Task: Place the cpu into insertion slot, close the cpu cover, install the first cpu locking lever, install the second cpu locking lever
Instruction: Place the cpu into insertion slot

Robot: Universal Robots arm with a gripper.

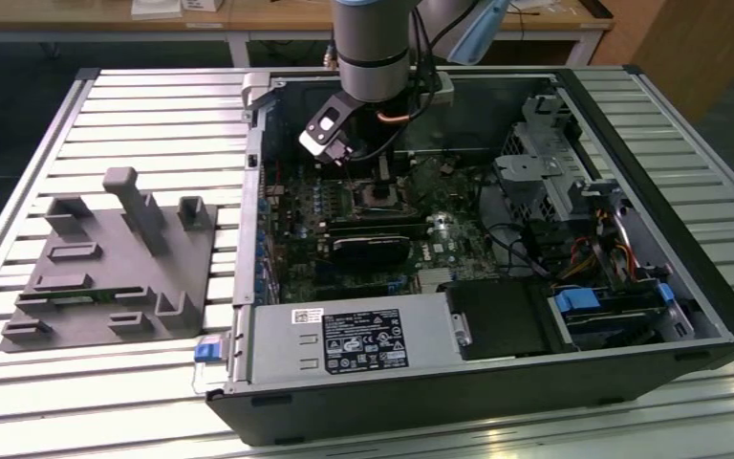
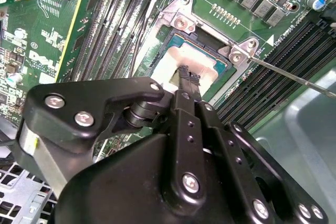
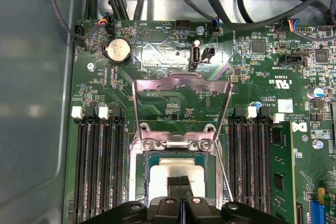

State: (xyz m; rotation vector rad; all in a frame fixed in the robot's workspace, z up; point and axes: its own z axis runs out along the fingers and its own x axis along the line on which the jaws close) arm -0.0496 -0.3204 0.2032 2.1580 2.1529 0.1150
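Cpu (image 3: 159, 174) sits in insertion slot (image 3: 137, 176) on motherboard (image 3: 157, 56), cpu cover (image 3: 181, 83) flipped up open; gripper (image 3: 180, 186) fingers pinched together, gripping nothing, tips over cpu top

This looks like a robotics lab or workshop. A robot arm (image 1: 374, 48) hangs over a slatted metal tabletop (image 1: 150, 105) that carries an opened computer case (image 1: 469, 402) and a grey moulded parts fixture (image 1: 99, 277). Plain wooden desks (image 1: 278, 14) stand along the back.
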